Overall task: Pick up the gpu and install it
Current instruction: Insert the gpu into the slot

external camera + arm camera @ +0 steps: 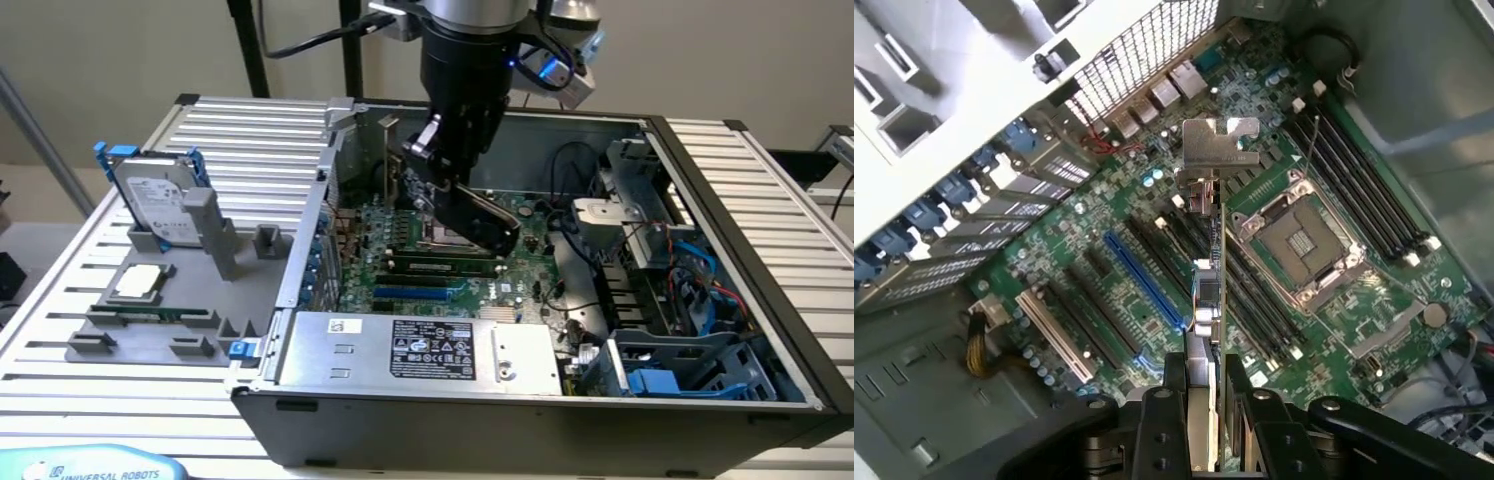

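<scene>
The one legible marking is "UNIVERSAL ROBOTS" on a pale blue object (87, 468), cut off by the frame at the lower corner on the exterior view's left. The power supply (414, 350) carries a black label and a small white sticker, both too fine to read. The same goes for the label on the hard drive (150, 200), which stands upright in a grey holder (147, 325) outside the case (534, 425).

The gripper (447, 170) reaches down into the open case, its fingers (1172, 400) clamped on the gpu (483, 222). In the wrist view the gpu (1209, 300) is seen edge-on, silver bracket (1219, 150) at the end farthest from the gripper (1206, 390). It hangs over the motherboard (1104, 340), between the blue slot (1144, 280) and the empty socket (1299, 245). Whether its lower edge touches a slot cannot be told. The arm hides part of the board in the exterior view.

The case sits on a ribbed metal table (787, 200). Behind it are a plain pale wall and dark posts.
</scene>
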`<control>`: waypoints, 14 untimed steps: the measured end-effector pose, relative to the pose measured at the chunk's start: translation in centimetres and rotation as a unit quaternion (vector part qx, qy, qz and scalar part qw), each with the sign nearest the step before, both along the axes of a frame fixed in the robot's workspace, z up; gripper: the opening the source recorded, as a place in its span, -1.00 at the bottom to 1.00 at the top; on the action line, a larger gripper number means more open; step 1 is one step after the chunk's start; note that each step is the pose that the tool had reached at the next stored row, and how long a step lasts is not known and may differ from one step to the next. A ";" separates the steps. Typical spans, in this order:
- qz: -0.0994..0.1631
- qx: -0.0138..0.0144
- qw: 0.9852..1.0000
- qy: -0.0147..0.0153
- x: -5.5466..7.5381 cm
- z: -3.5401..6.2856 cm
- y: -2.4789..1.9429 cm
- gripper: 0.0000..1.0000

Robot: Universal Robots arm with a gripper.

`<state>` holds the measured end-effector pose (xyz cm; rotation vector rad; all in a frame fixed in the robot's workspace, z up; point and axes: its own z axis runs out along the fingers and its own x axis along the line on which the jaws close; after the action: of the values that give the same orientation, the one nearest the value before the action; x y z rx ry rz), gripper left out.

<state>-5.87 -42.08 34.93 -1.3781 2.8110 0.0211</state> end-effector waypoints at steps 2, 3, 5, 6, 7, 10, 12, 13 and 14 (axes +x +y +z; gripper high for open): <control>0.018 0.000 1.000 0.000 0.0 -0.12 0.00 -0.47; 0.027 0.000 1.000 0.000 0.0 -0.17 0.00 -0.47; 0.046 0.000 0.999 0.000 0.0 -0.29 0.00 -0.47; 0.055 0.000 0.998 0.000 0.0 -0.36 0.00 -0.47; 0.064 0.000 0.998 0.000 0.0 -0.41 0.00 -0.47; 0.091 0.000 0.996 0.000 0.0 -0.59 0.00 -0.47; 0.109 0.000 0.994 -0.001 0.0 -0.72 0.00 -0.47; 0.118 0.000 0.993 -0.001 0.0 -0.78 0.00 -0.47; 0.127 0.000 0.992 -0.001 0.0 -0.85 0.00 -0.47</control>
<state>-5.87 -42.08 34.08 -1.7240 2.6138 0.0223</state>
